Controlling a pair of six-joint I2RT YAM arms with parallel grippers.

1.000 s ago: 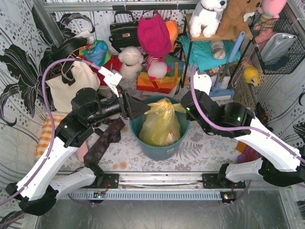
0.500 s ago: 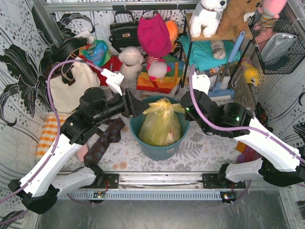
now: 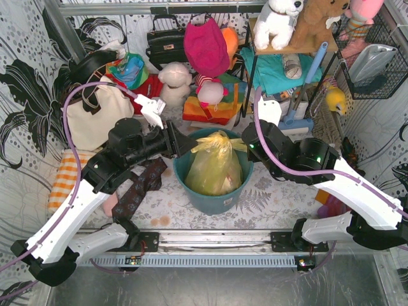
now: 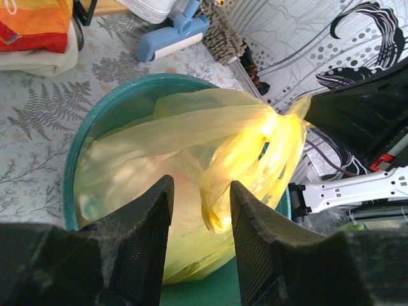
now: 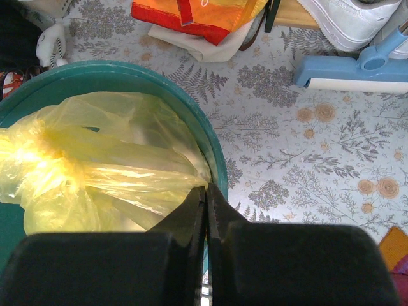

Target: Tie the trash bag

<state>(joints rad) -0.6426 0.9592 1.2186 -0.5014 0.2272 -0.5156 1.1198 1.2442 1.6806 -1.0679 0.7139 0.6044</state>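
The trash bag (image 3: 215,167) is thin yellow plastic sitting in a round teal bin (image 3: 213,203), its top gathered into a bunch (image 4: 277,127). My left gripper (image 3: 187,145) hangs at the bin's left rim. In the left wrist view its jaws (image 4: 201,199) stand open, with a loose yellow flap (image 4: 220,191) hanging between them, touching neither pad. My right gripper (image 3: 246,146) is at the bin's right rim. It (image 5: 206,190) is shut on a stretched corner of the bag (image 5: 115,162) just inside the bin wall (image 5: 213,150).
A cream tote (image 3: 95,116) and a striped cloth (image 3: 64,177) lie to the left, a dark patterned strip (image 3: 141,186) beside the bin. Folded orange fabric (image 3: 210,107) and a blue brush (image 5: 357,70) sit behind. A shelf of plush toys (image 3: 299,25) stands back right.
My left gripper has sunk slightly at the bin's rim and its jaws have narrowed a little. The right arm and the bag have stayed put.
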